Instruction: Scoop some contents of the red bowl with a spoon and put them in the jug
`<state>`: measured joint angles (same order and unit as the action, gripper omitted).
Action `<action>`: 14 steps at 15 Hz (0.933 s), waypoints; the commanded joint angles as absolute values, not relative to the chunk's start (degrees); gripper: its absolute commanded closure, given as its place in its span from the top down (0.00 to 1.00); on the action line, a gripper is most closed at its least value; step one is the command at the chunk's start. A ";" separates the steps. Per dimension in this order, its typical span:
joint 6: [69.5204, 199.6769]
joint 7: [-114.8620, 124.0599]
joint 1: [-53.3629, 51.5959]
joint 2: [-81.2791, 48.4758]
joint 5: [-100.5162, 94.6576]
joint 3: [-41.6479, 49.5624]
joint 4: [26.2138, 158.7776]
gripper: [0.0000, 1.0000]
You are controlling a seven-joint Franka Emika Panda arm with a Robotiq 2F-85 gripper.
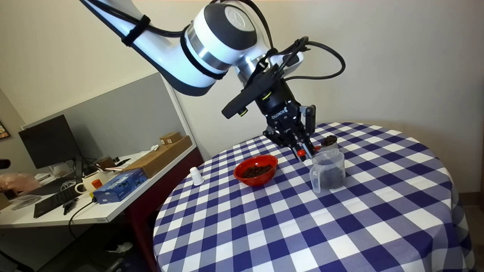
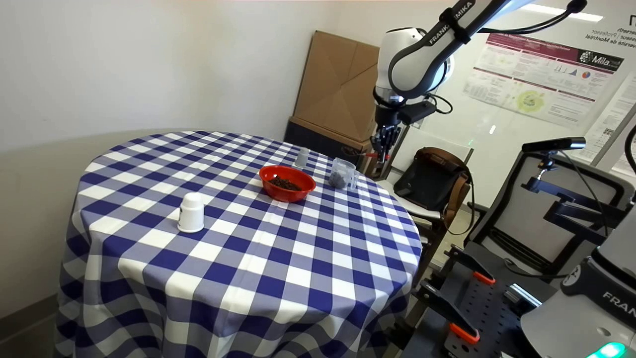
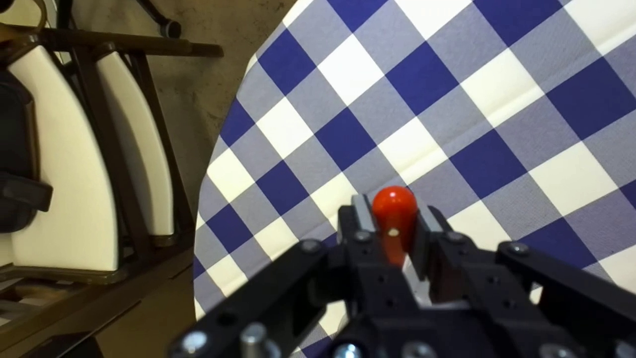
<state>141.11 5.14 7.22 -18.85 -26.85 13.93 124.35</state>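
Observation:
The red bowl (image 1: 256, 170) sits on the checked tablecloth with dark contents, and it also shows in an exterior view (image 2: 287, 184). The clear jug (image 1: 328, 170) stands beside it with some dark matter at its bottom; it also shows here (image 2: 343, 174). My gripper (image 1: 305, 151) is shut on the red handle of a spoon (image 1: 317, 148). The spoon's head carries a dark heap and is raised near the jug's rim; I cannot tell whether it is over the opening. In the wrist view the gripper (image 3: 392, 214) pinches the round red handle end (image 3: 395, 201); bowl and jug are out of view.
A small clear cup (image 2: 301, 157) stands on the table behind the bowl and jug. A white bottle (image 2: 191, 214) stands apart on the table, also seen here (image 1: 196, 176). The table edge and a chair (image 3: 74, 164) lie near the gripper. A desk (image 1: 87, 211) stands beside the table.

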 commanded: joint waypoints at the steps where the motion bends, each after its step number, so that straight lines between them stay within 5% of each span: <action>1: 140.30 7.34 5.88 -18.83 -29.74 15.06 124.02 0.10; 14: 139.74 9.19 5.56 -18.61 -35.50 15.57 124.36 0.11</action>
